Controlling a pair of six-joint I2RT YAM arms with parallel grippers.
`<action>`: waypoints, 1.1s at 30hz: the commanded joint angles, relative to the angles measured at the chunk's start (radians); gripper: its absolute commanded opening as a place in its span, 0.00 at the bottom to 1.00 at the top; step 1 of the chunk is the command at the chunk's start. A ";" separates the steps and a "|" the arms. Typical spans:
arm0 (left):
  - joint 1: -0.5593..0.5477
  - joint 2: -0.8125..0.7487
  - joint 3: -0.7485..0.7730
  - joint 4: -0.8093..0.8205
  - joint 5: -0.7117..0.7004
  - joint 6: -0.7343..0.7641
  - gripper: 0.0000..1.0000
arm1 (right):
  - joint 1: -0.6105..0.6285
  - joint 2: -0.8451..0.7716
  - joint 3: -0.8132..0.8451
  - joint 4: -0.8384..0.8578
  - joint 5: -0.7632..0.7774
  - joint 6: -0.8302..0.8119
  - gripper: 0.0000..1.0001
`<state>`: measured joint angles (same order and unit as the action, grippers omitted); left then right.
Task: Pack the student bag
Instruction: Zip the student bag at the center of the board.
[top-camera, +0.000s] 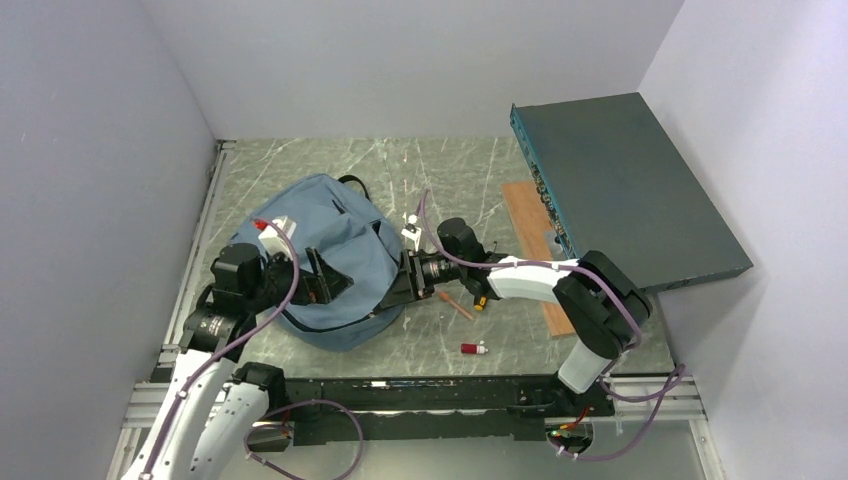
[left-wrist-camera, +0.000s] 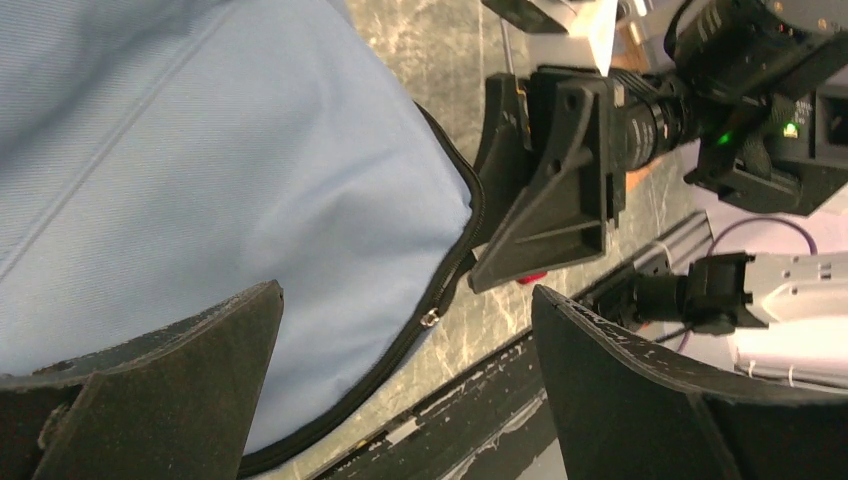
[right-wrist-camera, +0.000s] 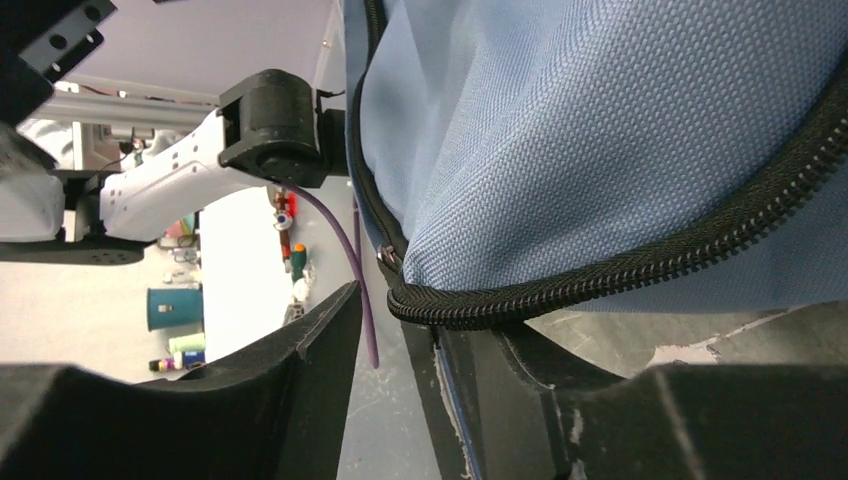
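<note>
Obs: backpack (top-camera: 330, 260) lies slumped between the 2 grippers. Left gripper (left-wrist-camera: 405, 300) has its fingers spread wide above the front panel, holding nothing (likely there to steady it). Right gripper (right-wrist-camera: 380, 305) is about half open at the zipper (right-wrist-camera: 600, 270) edge. Cannot tell if it pinches fabric; probably it means to open the bag.

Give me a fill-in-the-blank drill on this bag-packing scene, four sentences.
1. The bag is made of ___ fabric.
2. Its zipper is coloured ___.
3. The left gripper is ___ above the bag.
4. In the top view, the teal box stands to the ___ of the bag.
Missing words: blue; black; open; right.
</note>
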<state>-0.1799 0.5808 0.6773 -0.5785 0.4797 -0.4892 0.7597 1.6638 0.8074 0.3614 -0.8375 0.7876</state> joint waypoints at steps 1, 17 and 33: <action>-0.102 0.019 0.010 0.061 -0.083 -0.006 1.00 | 0.009 -0.001 -0.003 0.107 -0.025 0.036 0.45; -0.228 0.063 0.017 0.070 -0.156 -0.012 0.99 | 0.042 0.002 -0.023 0.142 -0.019 0.058 0.28; -0.864 0.213 0.057 -0.136 -0.870 -0.189 0.86 | 0.044 -0.211 -0.012 -0.155 0.156 -0.100 0.00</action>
<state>-0.8818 0.7368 0.6796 -0.6262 -0.0666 -0.5747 0.8043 1.5177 0.7883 0.2554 -0.7326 0.7399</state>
